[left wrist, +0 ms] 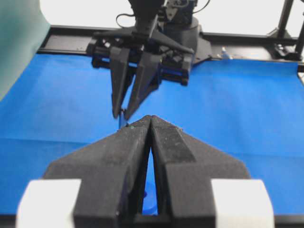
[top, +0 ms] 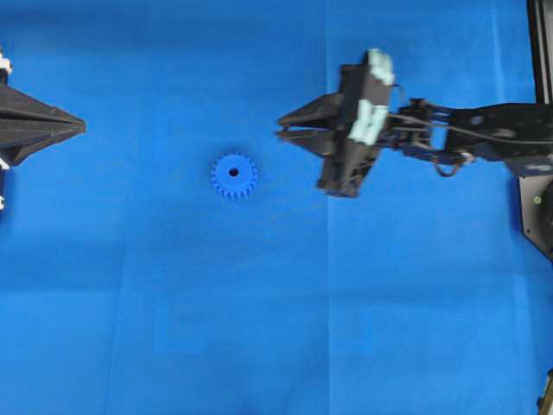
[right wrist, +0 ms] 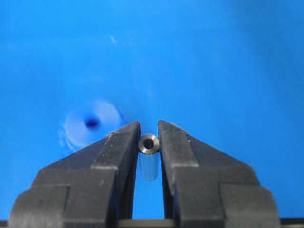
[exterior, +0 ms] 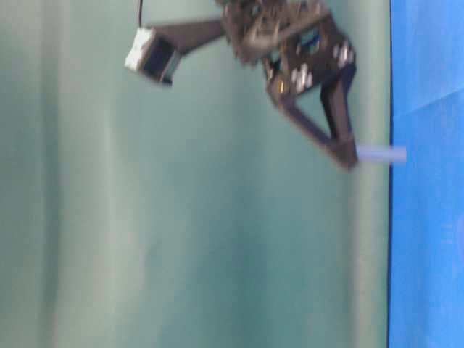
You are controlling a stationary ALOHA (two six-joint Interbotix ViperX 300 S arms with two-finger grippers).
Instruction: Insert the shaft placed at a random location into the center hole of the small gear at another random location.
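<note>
The blue small gear lies flat on the blue mat, its dark center hole facing up. My right gripper hovers to the right of the gear, above the mat. It is shut on the shaft, a small silver pin seen end-on between the fingertips in the right wrist view. The gear shows blurred there, ahead and to the left of the right gripper. In the table-level view the shaft sticks out past the fingertips. My left gripper is shut and empty at the far left; it also shows in the left wrist view.
The blue mat covers the whole work surface. A black frame rail runs along the right edge. The right arm faces the left wrist camera from across the mat.
</note>
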